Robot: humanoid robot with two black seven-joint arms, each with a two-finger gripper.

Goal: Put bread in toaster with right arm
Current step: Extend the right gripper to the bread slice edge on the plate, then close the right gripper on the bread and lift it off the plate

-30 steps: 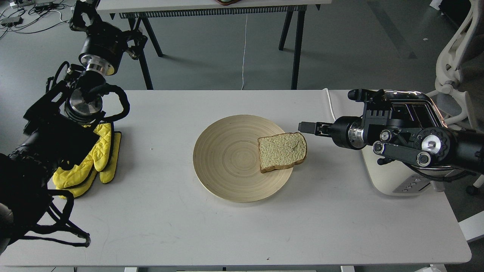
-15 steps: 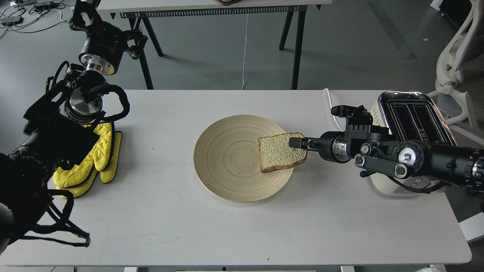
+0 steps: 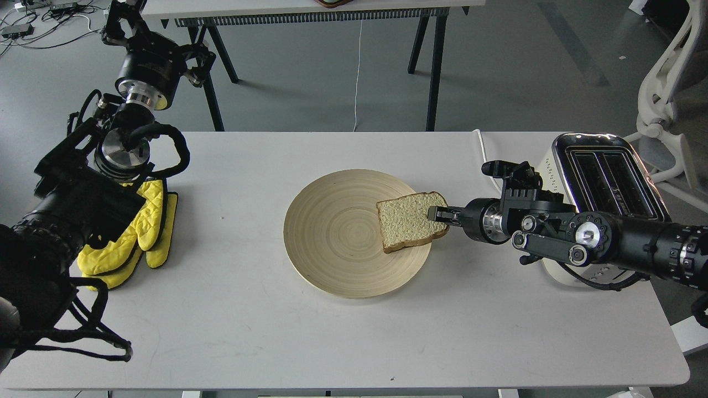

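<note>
On the white table [image 3: 232, 309], toaster [image 3: 600, 182] at far right, wooden plate [image 3: 332, 243] mid-table, bread [image 3: 410, 221] flat on its right rim, directly left of the right gripper [image 3: 434, 214] at its right crust; finger spread impossible to tell.

The bread [image 3: 408, 221] is pale and speckled with a brown crust. The plate [image 3: 337, 243] is tan with ringed grain. The toaster [image 3: 586, 166] is cream with a chrome top. The mitts [image 3: 141, 232] are yellow, the tabletop [image 3: 249, 331] white, both arms black.
</note>
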